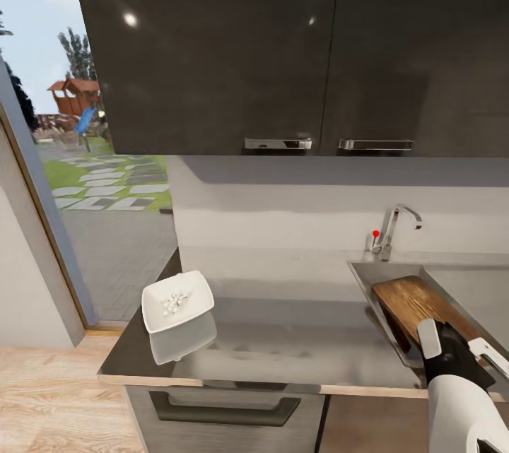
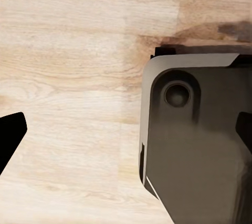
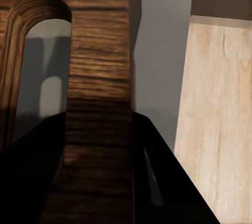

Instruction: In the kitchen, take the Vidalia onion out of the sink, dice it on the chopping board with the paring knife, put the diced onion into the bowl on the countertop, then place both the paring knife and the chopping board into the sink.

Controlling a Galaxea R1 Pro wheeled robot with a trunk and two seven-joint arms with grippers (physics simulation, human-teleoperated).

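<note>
Glossy grey table filled the lower frame. At lower right, the right gripper had its jaws shut on the brown wooden chopping board, tilted into the steel sink. At lower left, white onion dice lay in the white square bowl. Left jaws: couldn't tell.

brown grained chopping board, white bowl, grey countertop

right arm: white shell, black wrist | right gripper: black fingers | base: dark grey, rounded corner, round recess
</note>
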